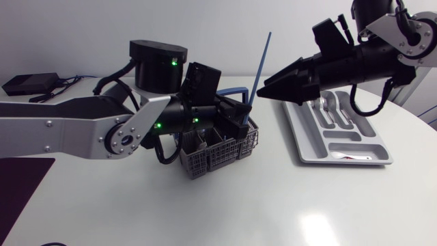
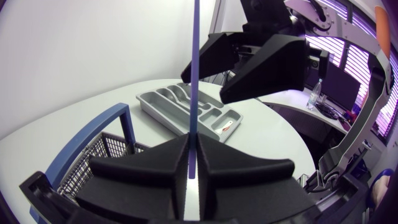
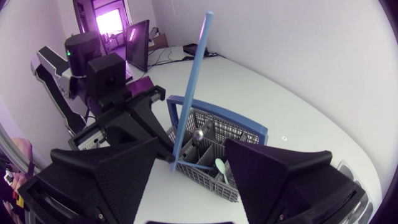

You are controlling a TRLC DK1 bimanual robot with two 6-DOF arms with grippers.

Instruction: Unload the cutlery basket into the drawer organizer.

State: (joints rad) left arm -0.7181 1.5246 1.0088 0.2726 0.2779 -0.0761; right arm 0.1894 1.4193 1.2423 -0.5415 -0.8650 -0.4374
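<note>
The grey cutlery basket (image 1: 220,149) with a blue handle (image 3: 214,114) stands mid-table. Just above its right rim my left gripper (image 1: 243,116) is shut on the lower end of a long thin blue stick (image 1: 261,63), which stands almost upright. My right gripper (image 1: 261,90) is open, its tips close beside the stick at mid-height. In the right wrist view the stick (image 3: 190,93) rises between the spread fingers (image 3: 112,168) without touching them. The grey drawer organizer (image 1: 308,140) lies to the right with several pieces of cutlery (image 1: 328,104) in it. A green-tipped utensil (image 3: 219,167) remains in the basket.
A black box (image 1: 30,83) with cables sits at the far left of the table. A dark mat (image 1: 17,186) lies at the front left. A small white piece (image 1: 351,158) lies in the organizer's front compartment.
</note>
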